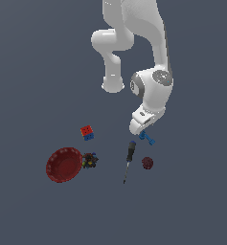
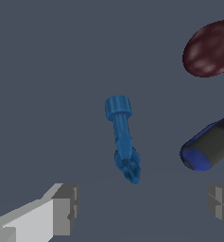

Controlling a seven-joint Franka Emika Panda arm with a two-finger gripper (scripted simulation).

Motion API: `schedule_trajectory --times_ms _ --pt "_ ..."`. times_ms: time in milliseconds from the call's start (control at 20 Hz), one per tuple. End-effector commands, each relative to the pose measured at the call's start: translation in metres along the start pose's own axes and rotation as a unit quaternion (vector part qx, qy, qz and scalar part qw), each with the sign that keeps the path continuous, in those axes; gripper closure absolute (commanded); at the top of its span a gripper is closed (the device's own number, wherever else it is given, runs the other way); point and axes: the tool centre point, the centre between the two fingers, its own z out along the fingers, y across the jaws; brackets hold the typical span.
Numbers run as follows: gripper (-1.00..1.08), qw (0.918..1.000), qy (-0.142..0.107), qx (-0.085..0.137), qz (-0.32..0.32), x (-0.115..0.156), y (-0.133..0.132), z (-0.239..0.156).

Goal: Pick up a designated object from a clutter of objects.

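The bright-blue elongated piece point(image 2: 123, 139) lies on the grey floor, with a round cap at one end and a lumpy end at the other. In the exterior view it point(image 1: 147, 138) pokes out just below my hand. My gripper point(image 2: 142, 205) is open and empty, its two grey fingers point(image 2: 61, 210) set wide apart, and it hovers just above the piece without touching it. In the exterior view the gripper point(image 1: 141, 129) is low over the floor, with its fingertips mostly hidden by the white hand.
The black-handled screwdriver point(image 1: 129, 159) lies beside the blue piece; its handle end point(image 2: 210, 146) is close to one finger. The dark-red bumpy ball point(image 1: 148, 162) is near it. The red-blue cube point(image 1: 87, 132), dark multicoloured clump point(image 1: 89, 160) and red scalloped bowl point(image 1: 63, 164) sit further toward the exterior view's left.
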Motion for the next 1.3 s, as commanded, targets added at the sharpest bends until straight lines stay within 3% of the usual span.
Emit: schedule_trajectory --times_ms 0,850,900,1250 --pt "-0.92 1.0000 0.000 0.000 0.000 0.000 0.000 0.001" --pt "-0.92 1.0000 0.001 0.000 -0.002 -0.001 -0.001 0.051" --pt "1.08 1.0000 0.001 0.000 -0.002 -0.001 -0.001 0.051" --pt "1.08 1.0000 0.001 0.000 -0.002 -0.001 -0.001 0.051"
